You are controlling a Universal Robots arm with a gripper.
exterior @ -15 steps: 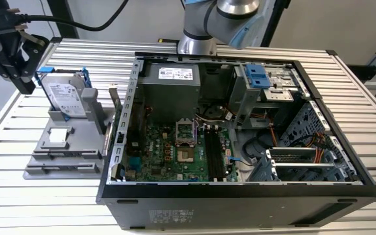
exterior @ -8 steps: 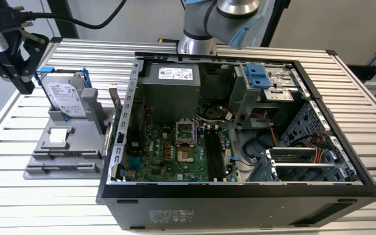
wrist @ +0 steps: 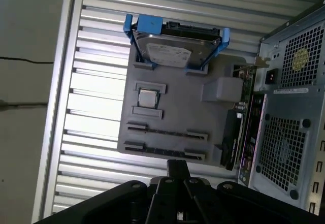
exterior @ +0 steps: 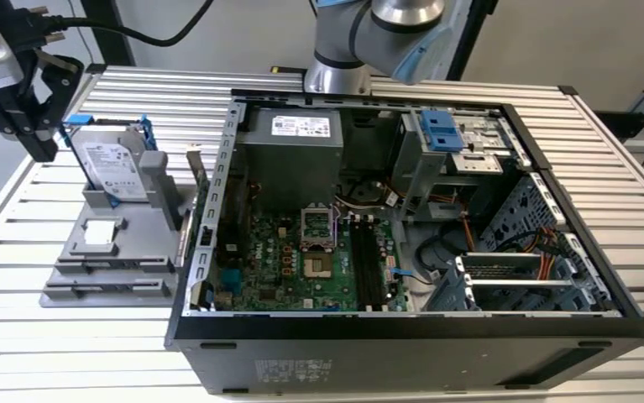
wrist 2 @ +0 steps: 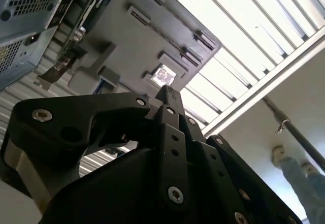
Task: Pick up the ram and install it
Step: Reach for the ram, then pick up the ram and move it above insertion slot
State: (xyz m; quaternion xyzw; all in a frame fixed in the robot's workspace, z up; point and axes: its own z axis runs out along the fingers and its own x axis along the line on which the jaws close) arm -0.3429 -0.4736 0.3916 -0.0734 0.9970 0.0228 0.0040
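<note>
We judge the pick-up as barely begun. The black end effector (exterior: 39,144) hangs near the slatted metal counter's (exterior: 19,227) far corner on the exterior view's left, touching nothing, and it is closed. The long, thin dark ram sticks stand on edge in slots across the grey moulded holder's (wrist: 172,107) near end in the exterior view, away from the green card (wrist: 247,107). Grasping one calls for lining up on that narrow edge.
</note>
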